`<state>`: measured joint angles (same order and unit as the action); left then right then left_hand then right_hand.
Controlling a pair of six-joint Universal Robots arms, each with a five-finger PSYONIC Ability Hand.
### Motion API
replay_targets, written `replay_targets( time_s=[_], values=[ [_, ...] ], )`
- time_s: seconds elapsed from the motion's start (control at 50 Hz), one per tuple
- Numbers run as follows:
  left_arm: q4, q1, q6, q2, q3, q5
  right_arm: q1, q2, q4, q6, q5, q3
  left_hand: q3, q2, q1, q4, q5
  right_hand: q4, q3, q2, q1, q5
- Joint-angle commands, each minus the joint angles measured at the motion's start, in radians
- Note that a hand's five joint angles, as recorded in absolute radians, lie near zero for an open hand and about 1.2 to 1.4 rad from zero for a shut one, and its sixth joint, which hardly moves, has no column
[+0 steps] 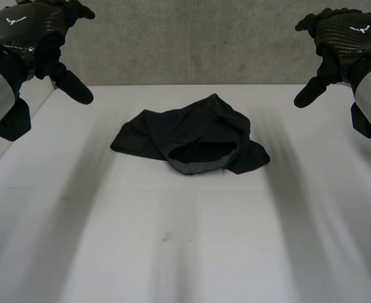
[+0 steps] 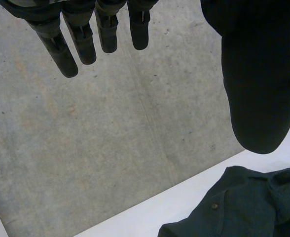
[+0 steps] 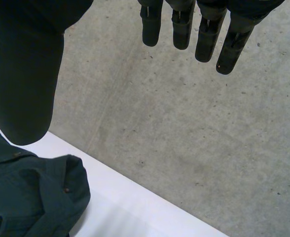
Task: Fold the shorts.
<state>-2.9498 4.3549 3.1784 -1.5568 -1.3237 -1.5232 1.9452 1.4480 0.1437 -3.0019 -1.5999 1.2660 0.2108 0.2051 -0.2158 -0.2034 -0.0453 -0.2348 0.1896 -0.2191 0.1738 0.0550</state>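
Left hand, right hand open, shorts between

White table, grey, seemingly concrete wall behind

Head downward, wrists wallward (shorts shared)

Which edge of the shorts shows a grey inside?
The near edge of the shorts: its opening shows grey lining; the other edges are plain dark.
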Motion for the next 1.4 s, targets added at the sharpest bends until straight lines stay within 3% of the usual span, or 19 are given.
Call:
replay_targets(
  time_s=[0.02,0.2,0.36,0.58,0.78,0.88,0.9,0.92,0.96,1.06,1.12,1.16,1.3,1.4],
  values=[
    [0.0,0.0,0.0,-0.003,0.0,0.0,0.001,-0.001,0.001,0.0,0.0,0.001,-0.035,-0.03,0.04,0.028,0.044,0.06,-0.015,0.045,0.001,-0.055],
    [-0.005,-0.006,0.0,-0.023,-0.006,0.005,0.001,-0.02,0.004,0.044,0.023,0.001,-0.033,-0.027,0.038,0.025,0.042,0.06,-0.015,0.045,0.001,-0.055],
    [-0.054,-0.003,0.024,-0.091,-0.009,0.0,0.014,-0.129,0.002,0.181,0.081,0.032,-0.024,-0.018,0.029,0.016,0.033,0.06,-0.015,0.045,0.001,-0.055],
    [-0.071,-0.015,0.063,-0.089,-0.041,0.0,0.097,-0.46,-0.277,-0.081,0.06,-0.052,-0.03,-0.024,0.035,0.022,0.039,0.06,-0.015,0.045,0.001,-0.055],
    [-0.132,-0.017,0.064,-0.095,-0.13,-0.002,0.133,-0.745,-0.394,0.056,0.02,-0.244,-0.027,-0.021,0.032,0.019,0.036,0.06,-0.015,0.045,0.001,-0.055],
    [-0.164,-0.015,0.066,-0.097,-0.17,-0.002,0.138,-0.82,-0.411,0.121,-0.023,-0.309,-0.024,-0.018,0.029,0.016,0.033,-0.313,0.358,-0.329,0.374,0.318],
    [-0.169,-0.017,0.066,-0.097,-0.176,-0.003,0.138,-0.827,-0.411,0.129,-0.025,-0.313,-0.024,-0.018,0.029,0.016,0.033,-0.468,0.513,-0.484,0.529,0.473],
    [-0.172,-0.015,0.066,-0.097,-0.181,-0.003,0.136,-0.833,-0.411,0.144,-0.023,-0.316,-0.027,-0.021,0.032,0.019,0.036,-0.868,0.913,-0.884,0.929,0.873],
    [-0.176,-0.015,0.066,-0.095,-0.195,-0.003,0.136,-0.828,-0.409,0.156,-0.028,-0.316,-0.027,-0.021,0.032,0.019,0.036,-1.16,1.206,-1.176,1.221,1.166],
    [-0.179,-0.012,0.067,-0.092,-0.212,-0.002,0.143,-0.709,-0.391,0.184,-0.02,-0.263,-0.027,-0.021,0.032,0.019,0.036,-1.161,1.207,-1.177,1.222,1.167],
    [-0.179,-0.008,0.067,-0.089,-0.216,-0.002,0.138,-0.49,-0.388,0.198,0.001,-0.147,-0.03,-0.024,0.035,0.022,0.039,-1.161,1.207,-1.177,1.222,1.167],
    [-0.179,-0.002,0.067,-0.086,-0.215,-0.002,0.138,-0.422,-0.385,0.198,0.018,-0.114,-0.032,-0.027,0.038,0.025,0.042,-1.161,1.207,-1.177,1.222,1.167],
    [-0.181,0.02,0.066,-0.08,-0.213,-0.002,0.143,-0.187,-0.32,0.179,0.185,-0.011,-0.032,-0.027,0.038,0.025,0.042,-1.161,1.207,-1.177,1.222,1.167],
    [-0.181,0.031,0.066,-0.072,-0.218,-0.005,0.15,-0.046,-0.322,0.129,0.222,0.0,-0.032,-0.027,0.038,0.025,0.042,-1.161,1.207,-1.177,1.222,1.167]
  ],
)
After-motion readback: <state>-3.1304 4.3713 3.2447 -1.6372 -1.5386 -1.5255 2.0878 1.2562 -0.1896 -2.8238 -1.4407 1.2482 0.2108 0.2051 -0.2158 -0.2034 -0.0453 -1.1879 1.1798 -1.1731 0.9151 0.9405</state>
